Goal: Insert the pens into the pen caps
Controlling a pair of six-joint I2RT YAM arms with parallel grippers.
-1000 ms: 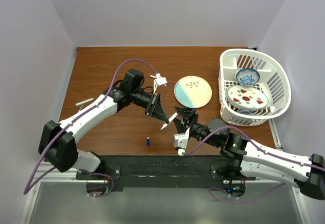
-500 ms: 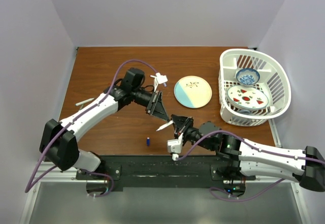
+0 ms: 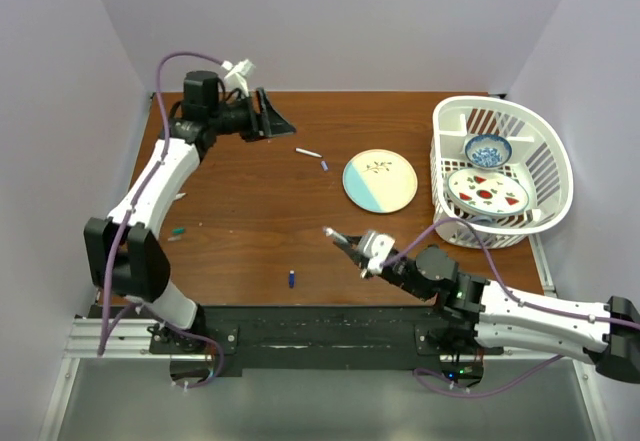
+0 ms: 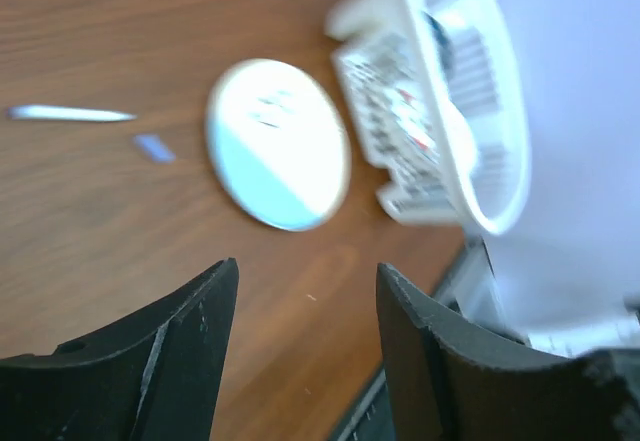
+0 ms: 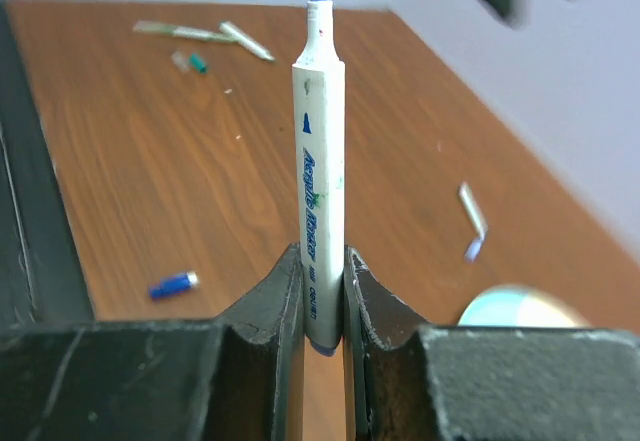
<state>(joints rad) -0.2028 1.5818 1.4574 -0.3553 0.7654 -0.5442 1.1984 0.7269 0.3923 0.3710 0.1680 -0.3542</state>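
My right gripper (image 3: 352, 248) (image 5: 320, 261) is shut on a white pen (image 3: 332, 233) (image 5: 318, 161), which points up and left with its blue tip bare. My left gripper (image 3: 278, 118) (image 4: 305, 281) hangs open and empty over the table's back, a little left of centre. Another pen (image 3: 308, 152) (image 4: 70, 113) lies beside a blue cap (image 3: 324, 165) (image 4: 153, 147), left of the plate. A second blue cap (image 3: 291, 279) (image 5: 172, 284) lies near the front edge. A green cap (image 3: 177, 232) (image 5: 197, 62) lies at the left, with a pale pen (image 3: 178, 197) (image 5: 247, 41) beyond it, half hidden by the left arm.
A round cream and pale blue plate (image 3: 380, 181) (image 4: 278, 144) sits right of centre. A white basket (image 3: 548, 156) (image 4: 495, 161) holding a bowl and a plate stands at the right edge. The left arm (image 3: 150, 186) runs along the table's left side.
The left gripper opened, let go of the pen and swung away to the back and a little left. The right gripper shut on that pen and now holds it alone, slightly further right.
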